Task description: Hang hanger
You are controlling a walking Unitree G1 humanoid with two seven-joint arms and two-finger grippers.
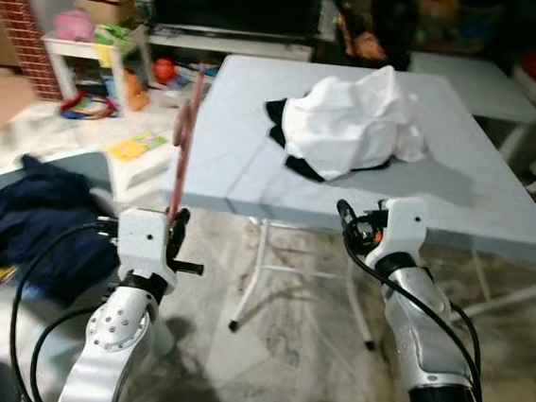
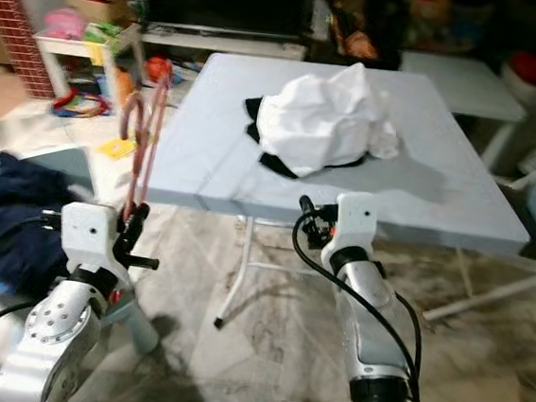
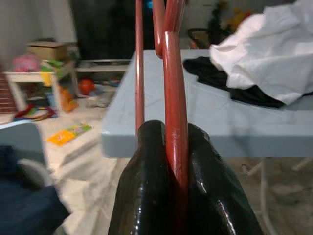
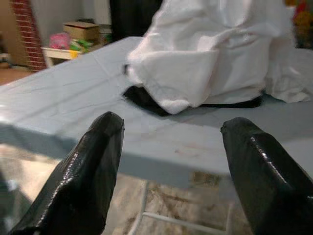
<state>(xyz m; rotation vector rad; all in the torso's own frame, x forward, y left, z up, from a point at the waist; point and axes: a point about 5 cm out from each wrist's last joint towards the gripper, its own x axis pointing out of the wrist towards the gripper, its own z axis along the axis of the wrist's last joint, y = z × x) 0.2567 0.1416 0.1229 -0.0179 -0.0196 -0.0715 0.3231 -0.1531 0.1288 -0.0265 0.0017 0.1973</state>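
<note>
While the left pincer (image 3: pixel 171 147) clamps the red hanger (image 3: pixel 173 98) upright and the right pincer (image 4: pixel 171 147) gapes wide, its hook could snag the tabletop (image 1: pixel 345 189) edge.

A red hanger (image 2: pixel 143 151) stands upright, its lower end clamped between the black fingers of the left pincer (image 3: pixel 171 161), just off the near-left corner of the bench (image 1: pixel 251 176).
</note>
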